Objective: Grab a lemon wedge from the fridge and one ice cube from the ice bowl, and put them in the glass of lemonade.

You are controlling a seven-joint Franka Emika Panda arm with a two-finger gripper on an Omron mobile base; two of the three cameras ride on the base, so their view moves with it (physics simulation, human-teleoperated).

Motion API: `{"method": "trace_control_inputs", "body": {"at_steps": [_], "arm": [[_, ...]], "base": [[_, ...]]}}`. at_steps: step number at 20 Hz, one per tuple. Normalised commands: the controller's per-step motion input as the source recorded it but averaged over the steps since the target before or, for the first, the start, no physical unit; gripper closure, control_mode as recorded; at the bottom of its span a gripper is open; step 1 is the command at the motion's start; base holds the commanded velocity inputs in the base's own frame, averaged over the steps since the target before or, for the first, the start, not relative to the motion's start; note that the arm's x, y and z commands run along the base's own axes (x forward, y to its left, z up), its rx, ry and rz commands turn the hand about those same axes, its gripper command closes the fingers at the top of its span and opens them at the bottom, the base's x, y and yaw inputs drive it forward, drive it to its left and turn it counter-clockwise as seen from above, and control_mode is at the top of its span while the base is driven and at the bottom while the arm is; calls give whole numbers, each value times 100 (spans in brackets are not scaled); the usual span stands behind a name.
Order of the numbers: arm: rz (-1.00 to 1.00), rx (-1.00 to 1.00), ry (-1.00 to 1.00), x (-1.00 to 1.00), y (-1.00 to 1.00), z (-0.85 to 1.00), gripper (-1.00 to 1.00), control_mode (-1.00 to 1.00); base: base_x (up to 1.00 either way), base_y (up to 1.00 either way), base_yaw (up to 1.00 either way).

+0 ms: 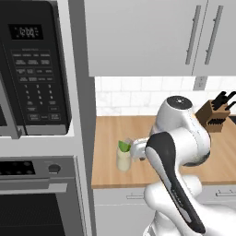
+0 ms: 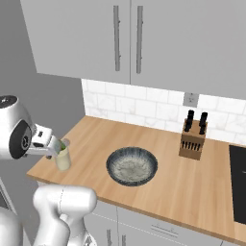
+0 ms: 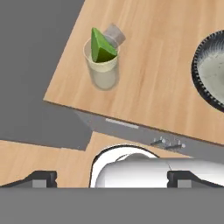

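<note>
You see the wooden counter (image 2: 182, 192) first, and on it the ice bowl (image 2: 131, 166) near the middle, well apart from the knife block (image 2: 192, 141) by the wall. The glass of lemonade (image 3: 102, 65) stands near the counter's corner. The lemon wedge (image 3: 102, 47) sits in the glass, its tip pointing up over the rim. The gripper (image 3: 112, 179) is spread wide, holding nothing, apart from the glass.

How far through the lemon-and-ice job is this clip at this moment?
Done: the lemon wedge sits in the glass of lemonade, tip poking above the rim. In hand: nothing; the tool is open above the counter. Left: nothing; the ice cube is already in the glass.
</note>
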Motion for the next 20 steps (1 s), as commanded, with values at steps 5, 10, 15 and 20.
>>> {"method": "trace_control_inputs", "body": {"at_steps": [5, 10, 15, 20], "arm": [[-27, 6, -1, -83, -59, 70, -100, -100], [-20, 13, -3, -30, -55, 24, -100, -100], [-14, 12, 0, -3, -62, 10, -100, -100], [0, 4, 0, -1, -12, 29, -100, -100]], "base": [[0, 0, 0], [0, 0, 0], [0, 0, 0], [0, 0, 0]]}}
